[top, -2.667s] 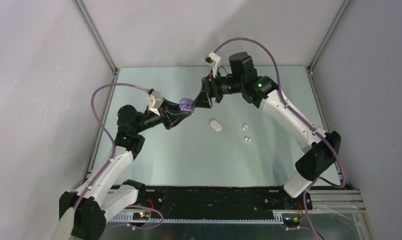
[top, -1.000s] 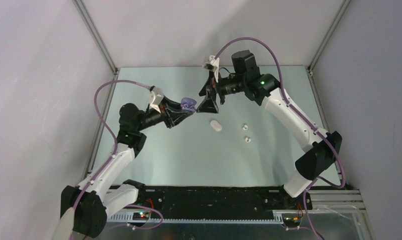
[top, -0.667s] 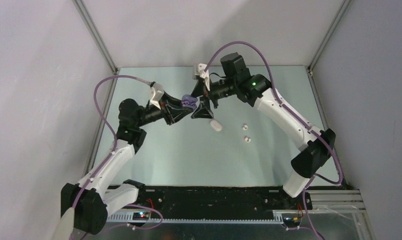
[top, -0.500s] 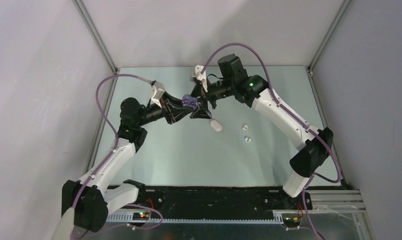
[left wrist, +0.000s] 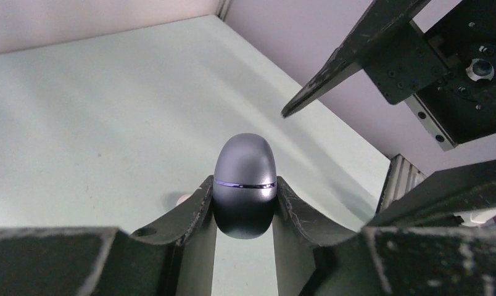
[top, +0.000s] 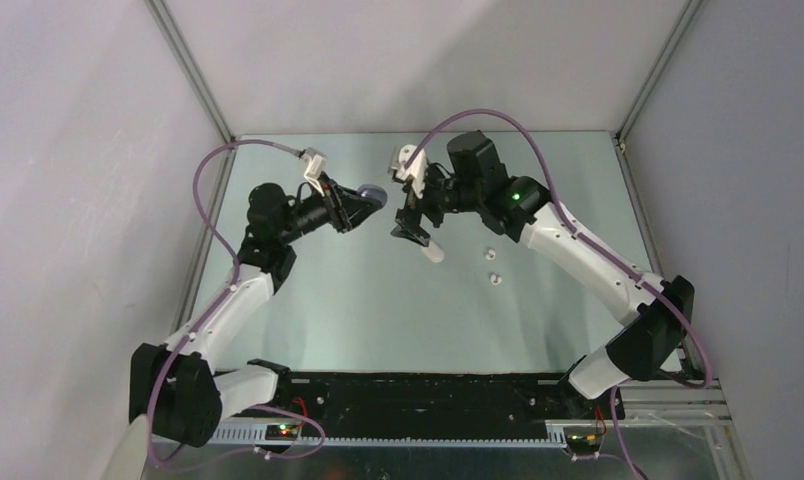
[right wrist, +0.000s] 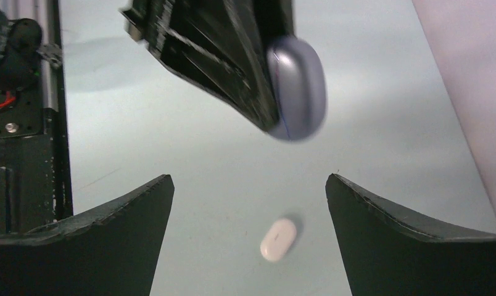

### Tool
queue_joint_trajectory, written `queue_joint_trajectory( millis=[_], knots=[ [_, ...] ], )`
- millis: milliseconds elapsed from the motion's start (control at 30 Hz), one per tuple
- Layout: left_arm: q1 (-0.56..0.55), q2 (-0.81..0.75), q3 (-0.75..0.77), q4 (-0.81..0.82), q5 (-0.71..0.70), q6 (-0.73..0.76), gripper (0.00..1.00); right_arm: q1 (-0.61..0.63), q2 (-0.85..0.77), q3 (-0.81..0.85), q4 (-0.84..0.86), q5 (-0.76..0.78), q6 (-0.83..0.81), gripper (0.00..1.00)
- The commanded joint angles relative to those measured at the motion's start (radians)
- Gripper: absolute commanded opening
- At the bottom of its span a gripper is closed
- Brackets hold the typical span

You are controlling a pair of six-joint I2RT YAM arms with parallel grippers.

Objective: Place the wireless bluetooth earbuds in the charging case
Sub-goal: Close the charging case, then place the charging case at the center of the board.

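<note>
Working at what looks like an early step, with nothing inserted yet: finding both wireless bluetooth earbuds (top: 489, 254) loose on the table (top: 358, 320), near each other but apart, at about 3 and 4 o'clock from the charging case (top: 433, 251). Finding that white case flat on the table too, just at 5 o'clock from the right gripper (top: 410, 225), and showing low between its fingers in the right wrist view. Spreading the right gripper wide and carrying nothing in it. Pinching a lilac-grey rounded object (right wrist: 297, 92) in the left gripper (left wrist: 243, 182), jaws narrow against its sides, up off the table at about 10 o'clock from the right gripper.

Calling next, probably, for lowering the right gripper over the case or an earbud, and for ridding the left one of what looks like a closed lilac charging case.

Crowding the work: hanging the two grippers near each other, close to the case. Risking a nudge to the smooth little case, or a bud rolling off. Being unable to tell whether the case is lying open or closed.
</note>
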Motion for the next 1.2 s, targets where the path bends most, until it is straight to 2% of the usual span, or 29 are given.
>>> queue_joint_trajectory(
  millis=[0, 133, 200, 333, 467, 600, 667, 767, 933, 1067, 1100, 1167],
  knots=[
    [0.009, 0.018, 0.013, -0.066, -0.057, 0.005, 0.0, -0.075, -0.064, -0.058, 0.053, 0.061, 0.091, 0.99],
    [0.011, 0.138, 0.026, -0.208, -0.134, -0.023, 0.03, -0.161, -0.057, -0.139, 0.049, -0.005, 0.19, 0.95],
    [0.025, 0.245, 0.035, -0.247, -0.168, -0.063, 0.05, -0.207, -0.04, -0.18, 0.066, -0.017, 0.284, 0.88],
    [0.068, 0.386, 0.082, -0.306, -0.201, -0.11, 0.01, -0.256, 0.02, -0.202, 0.032, 0.012, 0.389, 0.76],
    [0.102, 0.479, 0.12, -0.343, -0.245, -0.11, 0.03, -0.271, 0.105, -0.201, -0.001, 0.072, 0.379, 0.71],
    [0.115, 0.542, 0.143, -0.389, -0.305, -0.12, 0.11, -0.279, 0.166, -0.199, 0.005, 0.101, 0.365, 0.69],
    [0.124, 0.561, 0.157, -0.436, -0.339, -0.124, 0.18, -0.279, 0.189, -0.199, 0.012, 0.115, 0.354, 0.68],
    [0.133, 0.578, 0.171, -0.46, -0.354, -0.122, 0.35, -0.279, 0.215, -0.199, 0.025, 0.14, 0.338, 0.67],
    [0.154, 0.544, 0.167, -0.527, -0.431, -0.119, 0.52, -0.266, 0.278, -0.174, 0.015, 0.171, 0.285, 0.67],
    [0.197, 0.484, 0.169, -0.616, -0.466, -0.121, 0.74, -0.244, 0.338, -0.112, -0.035, 0.209, 0.213, 0.68],
    [0.207, 0.453, 0.168, -0.632, -0.473, -0.122, 0.86, -0.241, 0.354, -0.109, -0.036, 0.221, 0.21, 0.68],
    [0.231, 0.387, 0.165, -0.67, -0.509, -0.115, 0.94, -0.227, 0.375, -0.099, -0.035, 0.237, 0.205, 0.69]
  ],
)
